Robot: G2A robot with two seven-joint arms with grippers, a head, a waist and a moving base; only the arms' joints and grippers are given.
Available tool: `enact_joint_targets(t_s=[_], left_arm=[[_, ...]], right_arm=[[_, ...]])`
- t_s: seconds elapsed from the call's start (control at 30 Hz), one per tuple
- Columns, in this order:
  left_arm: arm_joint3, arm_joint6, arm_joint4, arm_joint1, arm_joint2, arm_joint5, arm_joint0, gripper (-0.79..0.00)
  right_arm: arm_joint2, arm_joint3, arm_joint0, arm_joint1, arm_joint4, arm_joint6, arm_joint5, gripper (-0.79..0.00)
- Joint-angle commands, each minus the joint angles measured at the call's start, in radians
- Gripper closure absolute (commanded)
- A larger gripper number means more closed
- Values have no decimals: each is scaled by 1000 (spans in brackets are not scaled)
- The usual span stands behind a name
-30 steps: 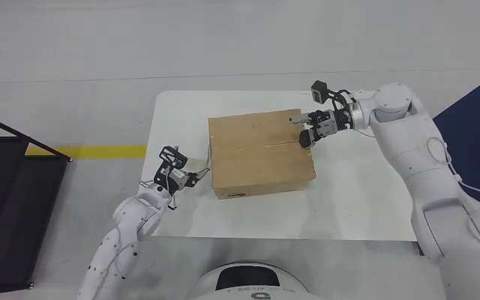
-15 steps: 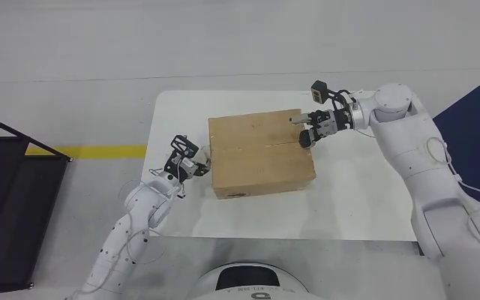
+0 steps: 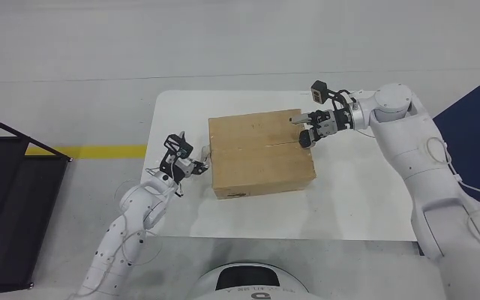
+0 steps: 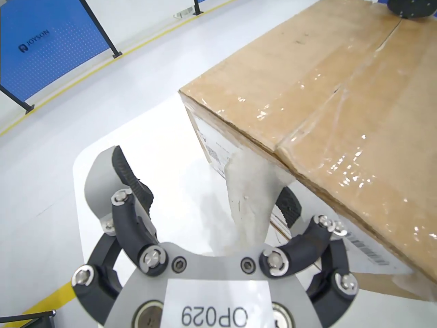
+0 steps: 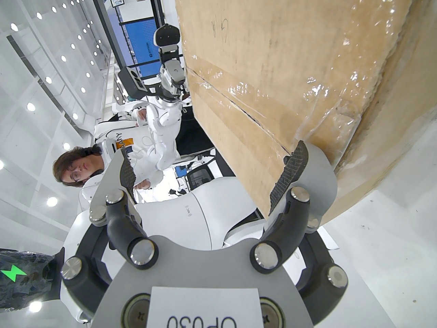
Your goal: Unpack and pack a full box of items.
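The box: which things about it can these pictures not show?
Contents: in the top view the box has its flaps closed and taped.
Side label: in the left wrist view a loose tape strip covers part of it.
Right gripper contact with the corner: unclear in the right wrist view.

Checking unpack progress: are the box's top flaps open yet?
No, the box is shut, its top flaps lying flat with clear tape over the centre seam.
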Motion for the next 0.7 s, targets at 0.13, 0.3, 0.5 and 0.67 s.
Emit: enact_joint_targets(t_s=[0.13,0.3,0.5,0.67], left_arm=[[-20,-21,-4,-2,-11,60,-1,-785],[-49,-73,22,-3,-4,79,-25,-785],[-104,-145,70,-8,38,75,-81,-785],[-147,-194,84,-16,79,78,-132,-785]], right_arm=[[0,0,0,0,0,0,0,-785],[0,0,0,0,0,0,0,-785],[0,0,0,0,0,0,0,-785],[0,0,0,0,0,0,0,-785]])
